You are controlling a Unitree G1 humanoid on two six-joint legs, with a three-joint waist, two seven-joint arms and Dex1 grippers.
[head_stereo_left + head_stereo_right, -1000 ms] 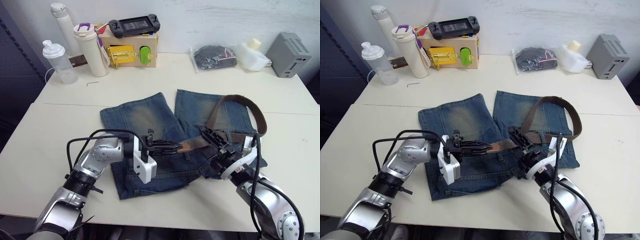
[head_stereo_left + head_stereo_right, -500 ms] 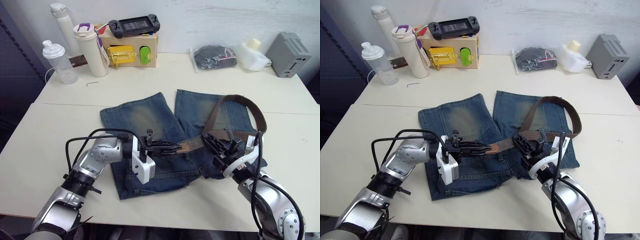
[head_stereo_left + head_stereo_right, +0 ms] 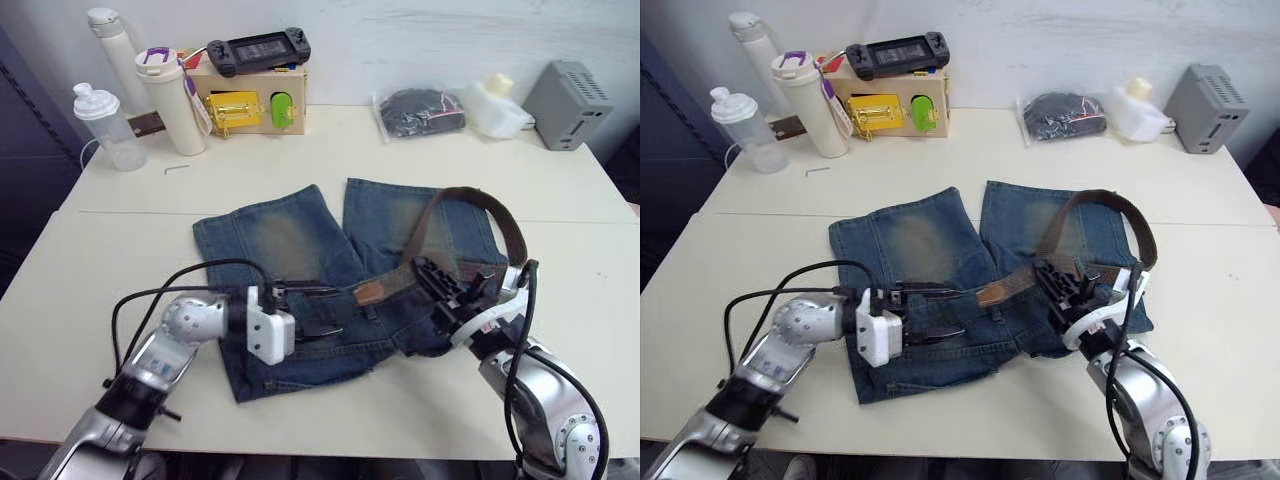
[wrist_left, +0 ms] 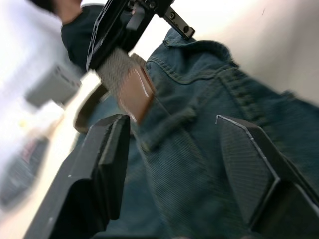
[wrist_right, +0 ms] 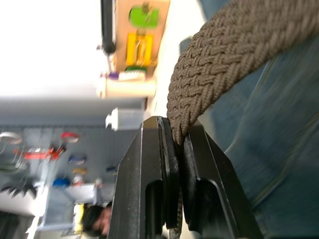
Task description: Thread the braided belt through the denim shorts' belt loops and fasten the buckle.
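Presently we log: denim shorts [image 3: 300, 250] flat on the counter [image 3: 120, 250]; braided belt [image 3: 470, 205] looped over the shorts' waistband, clamped in our right tool [image 3: 440, 283] to feed its tip; left tool [image 3: 315, 310] released, spread over the waistband, apparently awaiting that tip.

braided belt [image 5: 224, 55]: coarse woven cord, glossy tan tip | denim shorts [image 3: 290, 240]: matt faded cloth

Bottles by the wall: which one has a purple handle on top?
The wide white tumbler beside the wooden box; the slim white bottle and clear shaker lack purple.
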